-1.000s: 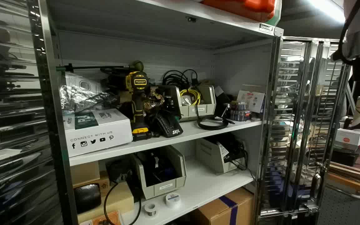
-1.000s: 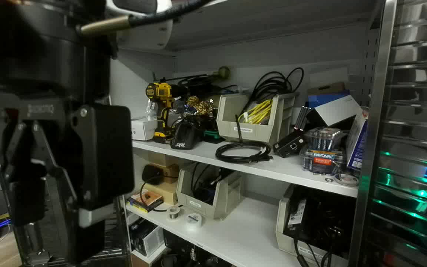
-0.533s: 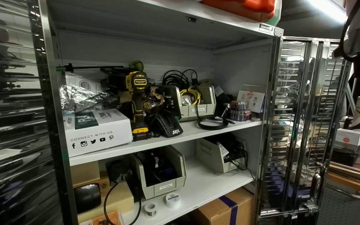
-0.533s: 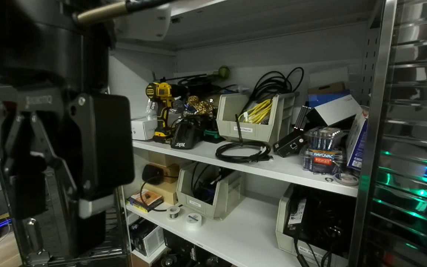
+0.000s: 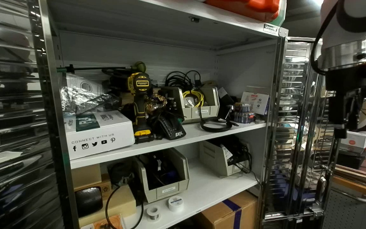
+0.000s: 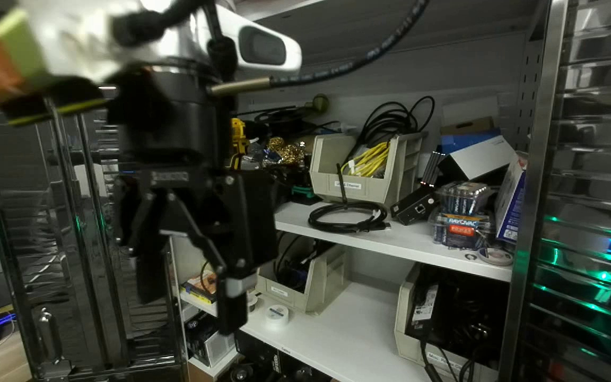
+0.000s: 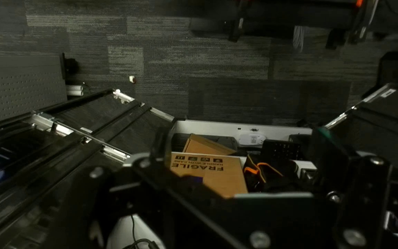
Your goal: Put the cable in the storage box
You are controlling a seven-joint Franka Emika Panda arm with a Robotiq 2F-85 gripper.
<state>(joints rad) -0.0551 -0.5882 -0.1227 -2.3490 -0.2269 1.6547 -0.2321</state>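
Cable (image 6: 345,228) lies coiled in front of likely storage box (image 6: 368,191), claw (image 6: 191,310) spread, empty: pick and place both look undone.

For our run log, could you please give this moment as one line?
gripper: open, nothing visibly held | coiled black cable: on upper shelf, in front of beige storage bin with yellow cable | placement: not yet done

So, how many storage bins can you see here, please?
3: an upper bin holding yellow cables; a left bin and a right bin on the shelf below; others may be hidden.
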